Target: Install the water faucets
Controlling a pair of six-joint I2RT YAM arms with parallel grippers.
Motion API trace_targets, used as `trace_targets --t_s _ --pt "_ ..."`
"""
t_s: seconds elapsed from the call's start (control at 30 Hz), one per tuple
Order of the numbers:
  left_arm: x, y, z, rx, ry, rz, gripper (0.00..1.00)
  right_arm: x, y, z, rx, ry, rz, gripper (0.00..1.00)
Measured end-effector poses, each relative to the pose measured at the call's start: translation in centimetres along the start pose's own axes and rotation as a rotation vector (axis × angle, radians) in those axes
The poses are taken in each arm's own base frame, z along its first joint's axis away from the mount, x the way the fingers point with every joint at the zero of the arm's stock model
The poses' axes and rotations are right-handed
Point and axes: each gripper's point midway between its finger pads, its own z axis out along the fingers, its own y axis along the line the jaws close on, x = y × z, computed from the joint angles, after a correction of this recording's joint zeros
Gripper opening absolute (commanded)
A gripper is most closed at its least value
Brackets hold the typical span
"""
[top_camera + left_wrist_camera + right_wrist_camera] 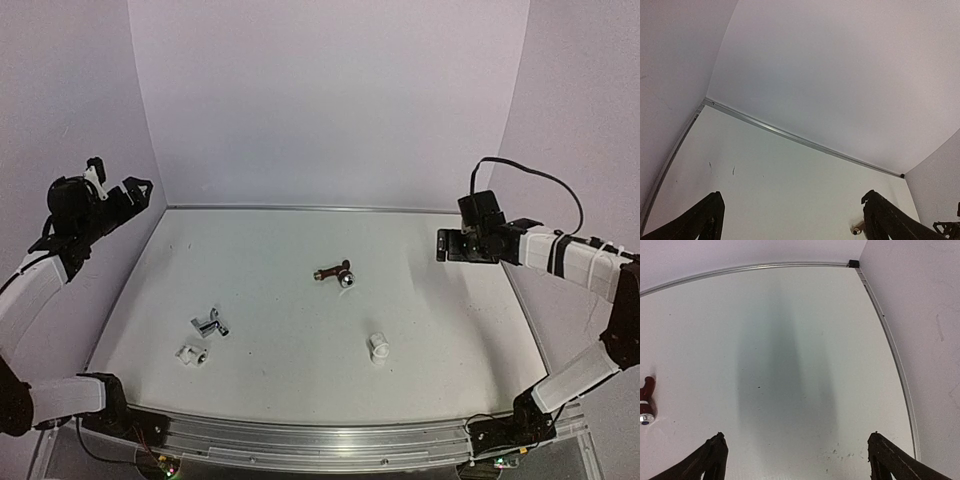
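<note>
Two metal faucets lie loose on the white tabletop (300, 235), and neither sits between any fingers. Take the dark reddish-brown faucet with the silvery round knob (335, 273) as your reference: it lies on its side near the middle of the table. The shiny chrome faucet with the T-shaped handle (209, 324) lies well apart from it, to its left and nearer the arm bases. A short white plastic pipe fitting (191, 353) lies just beside the chrome one, on its near side. A second white plastic fitting (379, 346) lies near the brown faucet, to its right and nearer the bases.

Your left gripper (125, 182) hangs raised, far to the left of the brown faucet, its fingers spread wide with nothing between them. Its wrist view shows table and wall in the gap, and the end of the brown faucet on the table beside the right-hand finger.

Your right gripper (441, 247) hovers well to the right of the brown faucet, jaws wide apart and holding nothing. In its wrist view the brown faucet lies at the far left edge, knob towards the camera, well outside the left-hand finger (710, 460). Only shadowed bare table lies between the fingers.
</note>
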Motion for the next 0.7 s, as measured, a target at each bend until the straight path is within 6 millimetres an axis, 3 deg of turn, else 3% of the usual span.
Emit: trace_targets --t_s 0.27,0.5,0.7 --pt "4.2 -0.5 1.9 0.036 0.156 -0.051 1.00 -0.9 5.4 -0.6 -0.095 -0.017 -0.058 0.98" --pt "8.3 -2.0 3.2 0.069 0.285 -0.069 1.00 0.6 7.6 -0.1 -0.118 0.012 -0.108 0.98" --pt "13.1 -3.7 3.6 0.088 0.432 -0.076 1.00 2.4 9.1 0.9 -0.135 0.058 -0.151 0.98"
